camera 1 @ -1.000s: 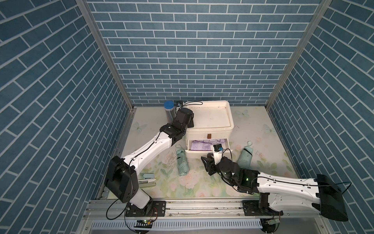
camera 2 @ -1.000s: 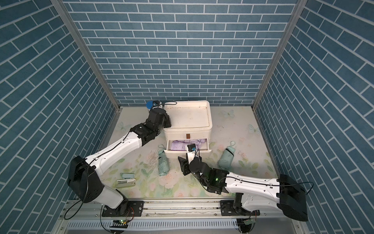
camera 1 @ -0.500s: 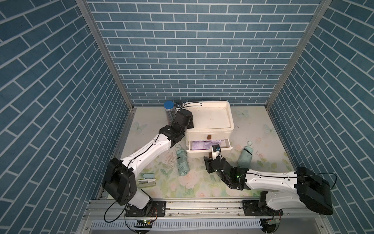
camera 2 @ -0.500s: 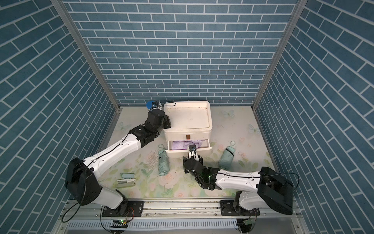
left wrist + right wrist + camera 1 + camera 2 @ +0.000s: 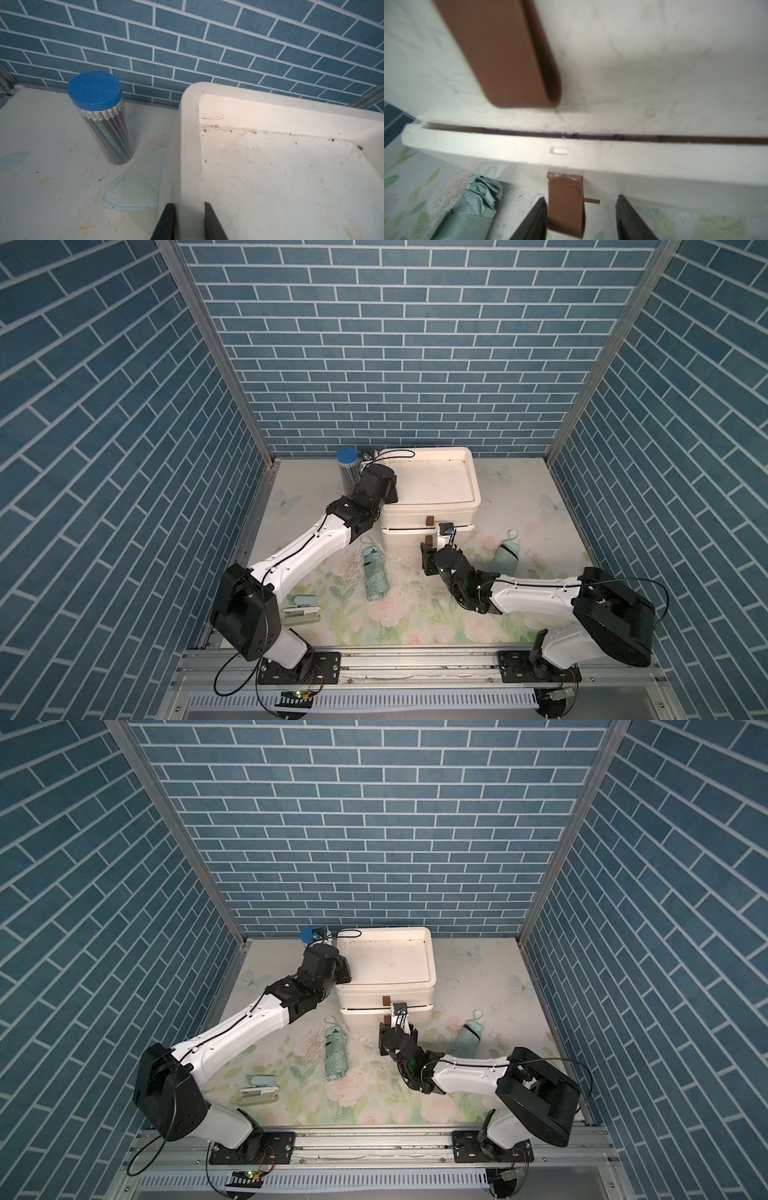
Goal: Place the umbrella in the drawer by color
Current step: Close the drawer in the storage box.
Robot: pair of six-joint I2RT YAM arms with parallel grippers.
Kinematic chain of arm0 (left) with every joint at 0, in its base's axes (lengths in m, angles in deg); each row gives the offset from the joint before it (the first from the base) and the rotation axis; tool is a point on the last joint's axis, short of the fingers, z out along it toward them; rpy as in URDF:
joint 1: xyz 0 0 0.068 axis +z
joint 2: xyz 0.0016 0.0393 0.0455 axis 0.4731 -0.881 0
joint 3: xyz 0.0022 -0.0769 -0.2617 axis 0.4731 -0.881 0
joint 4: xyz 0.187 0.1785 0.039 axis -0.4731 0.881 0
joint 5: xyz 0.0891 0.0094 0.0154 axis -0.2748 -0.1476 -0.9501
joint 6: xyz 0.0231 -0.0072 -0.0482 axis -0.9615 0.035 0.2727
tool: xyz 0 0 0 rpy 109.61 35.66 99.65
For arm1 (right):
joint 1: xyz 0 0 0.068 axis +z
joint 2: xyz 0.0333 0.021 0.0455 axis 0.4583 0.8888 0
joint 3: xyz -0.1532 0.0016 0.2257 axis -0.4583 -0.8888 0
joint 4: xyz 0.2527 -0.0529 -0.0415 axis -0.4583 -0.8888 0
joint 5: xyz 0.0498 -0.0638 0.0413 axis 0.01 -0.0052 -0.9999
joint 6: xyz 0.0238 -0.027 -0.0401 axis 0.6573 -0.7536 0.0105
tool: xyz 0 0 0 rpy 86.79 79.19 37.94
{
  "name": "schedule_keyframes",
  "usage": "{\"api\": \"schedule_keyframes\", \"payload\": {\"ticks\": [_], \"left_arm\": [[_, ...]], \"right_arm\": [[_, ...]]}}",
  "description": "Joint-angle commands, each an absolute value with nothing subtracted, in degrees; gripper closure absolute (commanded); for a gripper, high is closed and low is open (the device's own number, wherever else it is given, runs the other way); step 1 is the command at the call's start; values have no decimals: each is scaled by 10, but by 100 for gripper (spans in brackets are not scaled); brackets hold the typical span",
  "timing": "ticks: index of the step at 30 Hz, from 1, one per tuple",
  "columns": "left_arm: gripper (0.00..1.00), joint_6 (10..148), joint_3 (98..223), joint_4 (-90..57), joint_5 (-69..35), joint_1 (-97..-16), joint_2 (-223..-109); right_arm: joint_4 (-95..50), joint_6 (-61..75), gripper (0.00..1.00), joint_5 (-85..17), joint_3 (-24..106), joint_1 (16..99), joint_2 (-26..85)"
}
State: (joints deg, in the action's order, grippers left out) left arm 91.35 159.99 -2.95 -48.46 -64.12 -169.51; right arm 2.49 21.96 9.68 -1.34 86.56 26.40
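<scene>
Two folded mint-green umbrellas lie on the table, one (image 5: 374,572) (image 5: 471,207) left of my right gripper and one (image 5: 508,556) to its right. The white drawer unit (image 5: 407,516) (image 5: 361,994) stands at the back. Its lower drawer (image 5: 654,162) is pushed in to a thin slit, with purple showing inside. My right gripper (image 5: 581,197) (image 5: 430,545) is open, its fingers on either side of that drawer's brown pull tab (image 5: 565,205). My left gripper (image 5: 188,204) is shut on the unit's top rim (image 5: 188,145).
A clear tube of pencils with a blue lid (image 5: 347,470) (image 5: 104,116) stands left of the unit by the back wall. A small mint case (image 5: 301,608) lies near the left arm's base. Brick walls close three sides.
The lower drawer, open with a purple thing inside, has slid in almost shut. My right arm has moved toward the unit with it. The left arm has held still.
</scene>
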Motion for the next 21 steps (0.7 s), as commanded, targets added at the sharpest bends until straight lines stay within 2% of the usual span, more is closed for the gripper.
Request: {"api": "schedule_keyframes", "payload": {"ticks": [1, 16, 21], "left_arm": [[100, 954, 1576, 18, -371, -664, -1720], [100, 962, 1578, 22, -377, -664, -1722], [100, 987, 1579, 27, -403, -663, -1730]], "right_arm": [[82, 184, 46, 125, 9, 854, 278], [197, 178, 43, 166, -46, 846, 301], [265, 204, 42, 76, -124, 845, 253]]}}
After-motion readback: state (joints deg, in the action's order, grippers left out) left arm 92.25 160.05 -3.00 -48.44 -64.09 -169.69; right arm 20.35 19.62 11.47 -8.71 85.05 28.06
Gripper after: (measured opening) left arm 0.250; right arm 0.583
